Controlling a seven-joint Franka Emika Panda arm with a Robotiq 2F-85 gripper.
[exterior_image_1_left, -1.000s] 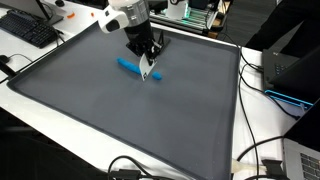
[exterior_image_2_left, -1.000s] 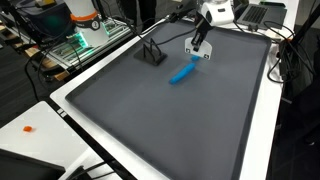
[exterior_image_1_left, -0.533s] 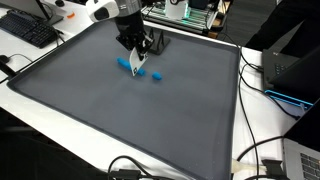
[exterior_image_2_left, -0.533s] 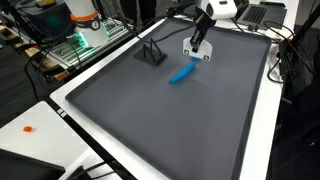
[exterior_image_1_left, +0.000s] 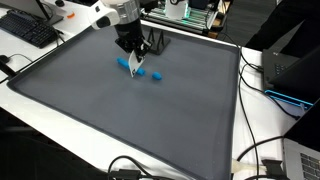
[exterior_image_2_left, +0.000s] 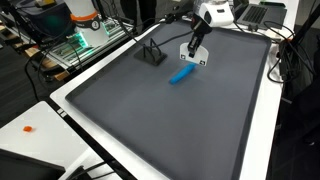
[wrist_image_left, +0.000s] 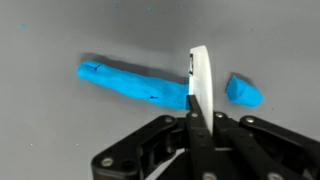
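Note:
My gripper (wrist_image_left: 200, 120) is shut on a thin white blade (wrist_image_left: 200, 72) that stands on edge, pointing down at the grey mat (exterior_image_1_left: 110, 120). In the wrist view a long blue roll of dough (wrist_image_left: 130, 84) lies left of the blade. A small cut-off blue lump (wrist_image_left: 243, 91) lies to the right, apart from it. The blade sits over the roll's right end, and whether it touches the roll cannot be told. In both exterior views the gripper (exterior_image_1_left: 135, 60) (exterior_image_2_left: 192, 52) hangs over the roll (exterior_image_1_left: 123, 62) (exterior_image_2_left: 181, 75) near the mat's far side. The small lump (exterior_image_1_left: 157, 77) lies just beside it.
A black wire stand (exterior_image_1_left: 156, 43) (exterior_image_2_left: 152, 53) sits on the mat just behind the gripper. A white table border (exterior_image_1_left: 140, 160) frames the mat. A keyboard (exterior_image_1_left: 30, 28), cables (exterior_image_1_left: 262, 150), electronics (exterior_image_2_left: 75, 45) and a laptop (exterior_image_2_left: 262, 12) lie around it.
The gripper with the blade has shifted along the blue roll, away from the end where it stood a second ago. A small blue lump now lies separate there.

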